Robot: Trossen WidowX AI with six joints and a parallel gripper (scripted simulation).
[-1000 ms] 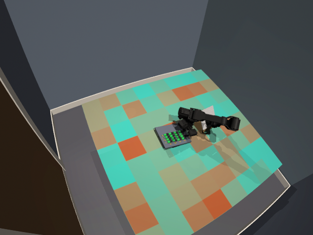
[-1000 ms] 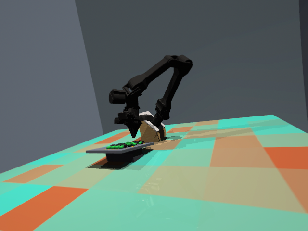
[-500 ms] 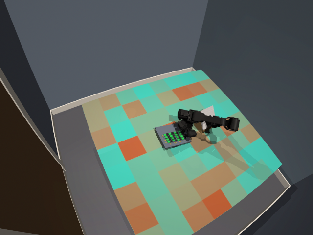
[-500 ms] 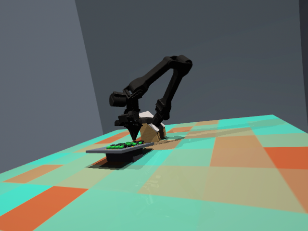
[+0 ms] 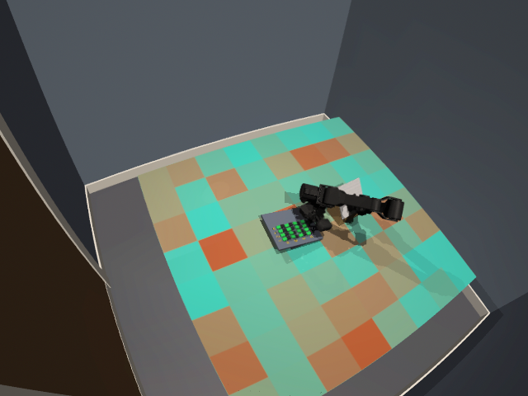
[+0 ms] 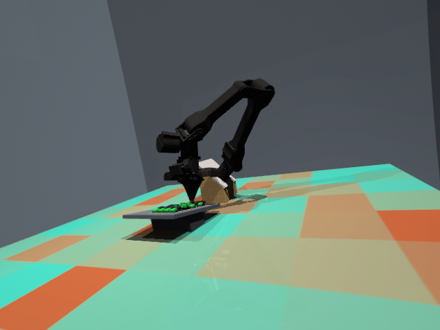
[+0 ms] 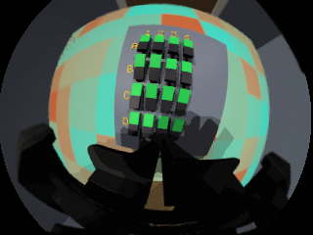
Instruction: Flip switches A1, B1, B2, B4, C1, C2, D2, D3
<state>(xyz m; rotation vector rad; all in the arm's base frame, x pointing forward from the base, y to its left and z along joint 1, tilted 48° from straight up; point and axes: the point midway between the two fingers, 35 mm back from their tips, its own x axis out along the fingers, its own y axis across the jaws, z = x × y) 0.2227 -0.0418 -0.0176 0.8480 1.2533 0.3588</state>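
Note:
The grey panel [image 5: 277, 216] [image 6: 140, 215] [image 7: 210, 61] carries four rows of green and black switches, with yellow letters A to D and numbers 1 to 4. My gripper [image 6: 192, 199] [image 7: 160, 136] is shut and holds nothing. It points down, its tip low at the panel's arm-side part. In the wrist view the tip is just on the arm side of switch D3 [image 7: 162, 122], with D2 [image 7: 148, 120] to the left and D4 [image 7: 177, 125] to the right. I cannot tell whether the tip touches D3. Which ends are raised is hard to tell; the fingers may hide D3's near end.
A tan block with a white, roof-like top [image 5: 353, 186] [image 6: 214, 190] stands beside the arm's base, behind the gripper in the exterior view. The panel rests on a dark base [image 6: 170, 225] on the patchwork table top [image 5: 294, 294]. The arm's shadow falls on the panel's right side near row D.

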